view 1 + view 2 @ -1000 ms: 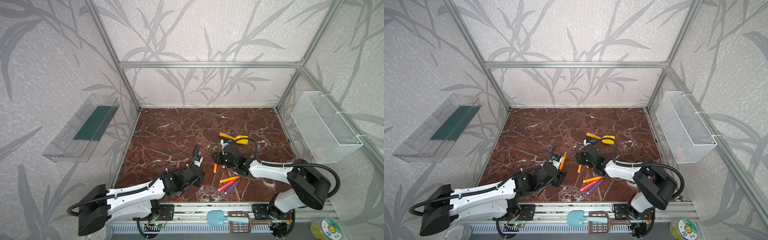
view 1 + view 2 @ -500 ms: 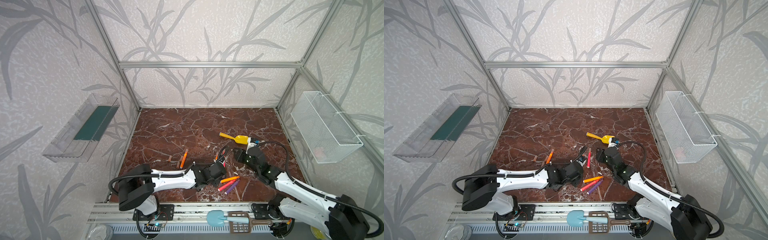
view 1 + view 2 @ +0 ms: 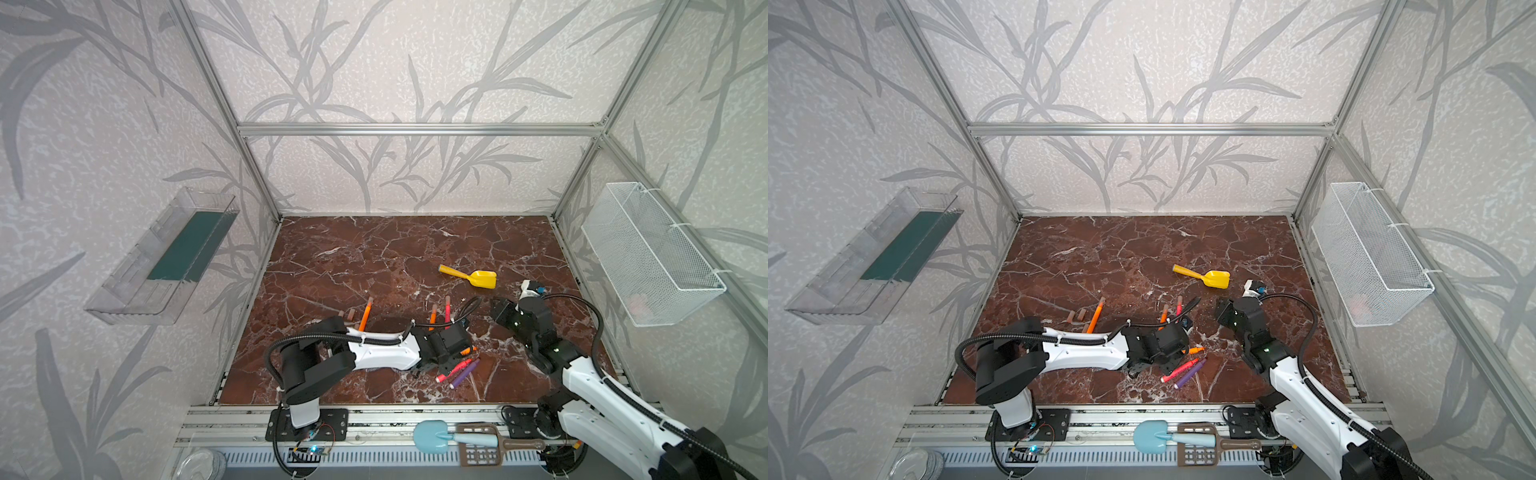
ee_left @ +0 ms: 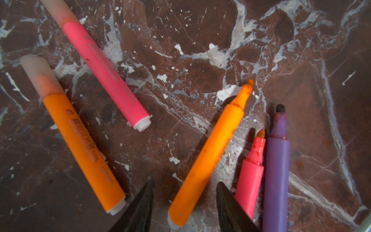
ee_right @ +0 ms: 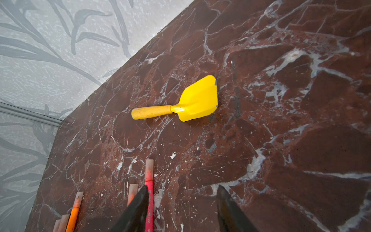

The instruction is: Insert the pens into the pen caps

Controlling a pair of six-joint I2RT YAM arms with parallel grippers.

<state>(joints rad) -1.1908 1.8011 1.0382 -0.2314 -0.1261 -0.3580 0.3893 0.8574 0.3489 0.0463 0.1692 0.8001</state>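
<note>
The left end effector (image 4: 185, 181) was released, its two dark fingers (image 4: 140, 209) spread to either side of the white back end of an uncapped orange marker pen (image 4: 212, 144), with a gap showing on both sides. That pen lay flat on the dark red marble surface (image 3: 374, 257), near the front middle in both top views. Just beside it lay an uncapped red-pink marker pen (image 4: 251, 176) and an uncapped purple marker pen (image 4: 277, 172), the two close at their tips and spreading apart toward their back ends.

A little apart from them lay a capped orange marker pen (image 4: 80, 144), wearing a translucent pinkish-tan pen cap (image 4: 40, 76), and a capped red-pink marker pen (image 4: 104, 68) beside it. A third capped orange pen (image 3: 365, 313) lay further left in a top view, next to two loose pinkish-tan caps (image 3: 1082, 314).

The right end effector (image 5: 182, 186) was also released and grasped nothing; only marble and part of the capped red-pink pen showed between its fingers. It stood over the right side of the surface, well apart from the uncapped pens. A yellow plastic toy scoop (image 5: 196, 100) lay flat beyond it.
</note>
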